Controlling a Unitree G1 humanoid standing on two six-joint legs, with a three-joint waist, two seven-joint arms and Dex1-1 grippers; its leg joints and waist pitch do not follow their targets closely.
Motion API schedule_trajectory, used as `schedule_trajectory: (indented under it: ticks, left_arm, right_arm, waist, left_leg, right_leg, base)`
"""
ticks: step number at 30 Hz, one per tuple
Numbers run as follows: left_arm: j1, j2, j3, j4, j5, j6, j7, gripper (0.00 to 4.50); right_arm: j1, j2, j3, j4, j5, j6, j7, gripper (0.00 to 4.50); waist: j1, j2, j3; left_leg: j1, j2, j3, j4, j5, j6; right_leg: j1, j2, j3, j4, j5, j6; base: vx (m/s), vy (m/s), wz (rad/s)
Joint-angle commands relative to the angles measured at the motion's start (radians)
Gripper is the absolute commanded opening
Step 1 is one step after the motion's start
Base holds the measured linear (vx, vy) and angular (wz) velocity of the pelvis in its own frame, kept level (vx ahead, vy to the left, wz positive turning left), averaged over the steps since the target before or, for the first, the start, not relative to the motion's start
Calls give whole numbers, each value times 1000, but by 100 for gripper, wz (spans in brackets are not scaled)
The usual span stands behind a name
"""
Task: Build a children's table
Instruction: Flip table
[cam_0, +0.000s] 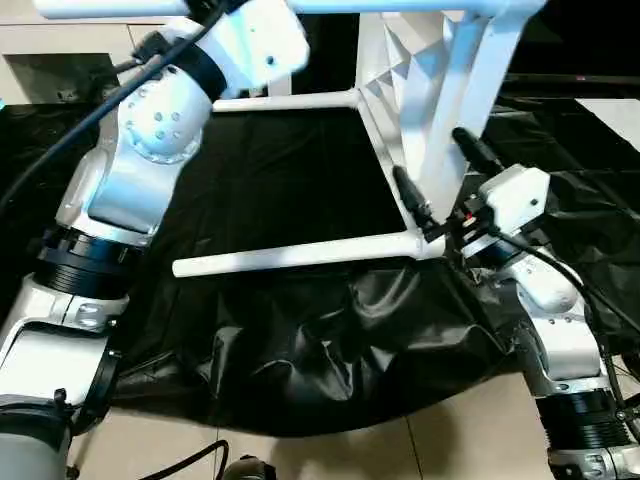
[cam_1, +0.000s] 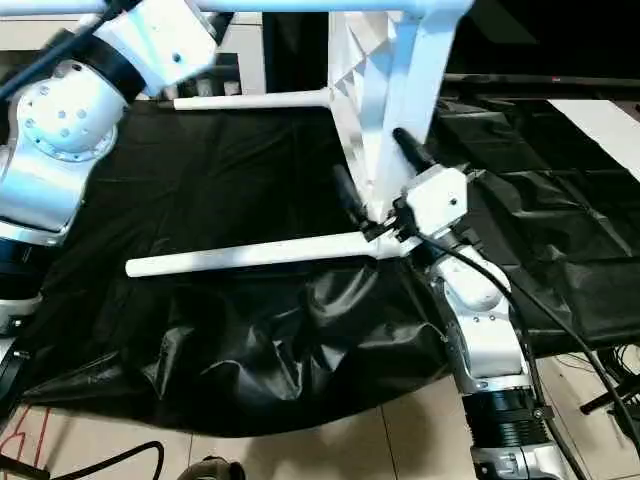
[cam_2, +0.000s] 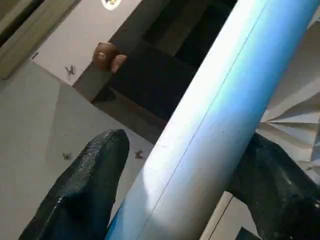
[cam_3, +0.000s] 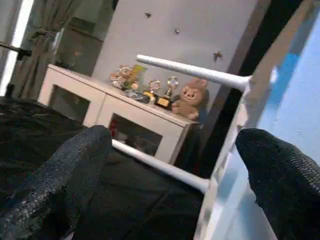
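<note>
While the tabletop (cam_0: 420, 90) stands on edge on the black sheet (cam_0: 300, 330), legs sticking out sideways, my left end effector (cam_2: 175, 165) brackets the top leg (cam_2: 210, 125), right end effector (cam_0: 440, 185) open at the corner socket; close squarely before turning.

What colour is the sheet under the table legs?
Black, glossy and wrinkled sheet; shows best in the left eye view, under the white leg.
</note>
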Motion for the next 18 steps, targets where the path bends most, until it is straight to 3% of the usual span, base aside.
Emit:
schedule_trajectory:
  ticks: [1, 7, 8, 12, 16, 18]
  left_arm:
    - [13, 4, 7, -20, -9, 9, -25, 330]
    - [24, -3, 8, -35, -35, 53, -71, 293]
    - [26, -8, 11, -40, -49, 82, -94, 289]
    - [27, -26, 38, -62, -118, 232, -185, 274]
    - [14, -22, 45, -66, -125, 314, -231, 268]
    - [8, -20, 46, -64, -122, 336, -241, 266]
  right_arm:
    - [6, -6, 7, -31, 10, -4, 18, 450]
    - [9, -6, 18, -37, 10, 0, 44, 450]
    - [9, -8, 21, -36, 9, 1, 51, 450]
    - [1, -15, 26, -23, 4, 3, 68, 450]
    - [-6, -28, 30, -12, -2, 3, 86, 450]
    - [-8, -29, 28, -10, 0, 4, 88, 450]
  waist:
    - [0, 8, -73]
    - [2, 6, -72]
    - [3, 8, -71]
    - [4, 1, -67]
    - [4, -1, -65]
    - [5, 3, -66]
  left_leg:
    - [45, 51, -27, -69, -220, -7]
    - [46, 52, -26, -71, -230, -9]
    - [46, 52, -26, -71, -230, -8]
    - [44, 50, -23, -72, -231, 0]
    - [43, 48, -22, -72, -237, 12]
    - [43, 49, -23, -72, -243, 12]
  right_leg:
    - [12, -75, 35, -68, 85, -211]
    - [10, -76, 35, -69, 67, -209]
    - [9, -77, 36, -70, 60, -209]
    - [9, -79, 36, -74, 16, -219]
    - [8, -82, 38, -83, -50, -211]
    - [6, -82, 37, -86, -86, -205]
  base:
    - [0, 0, 0]
    - [0, 0, 0]
    - [0, 0, 0]
    - [0, 0, 0]
    - [0, 0, 0]
    - [0, 0, 0]
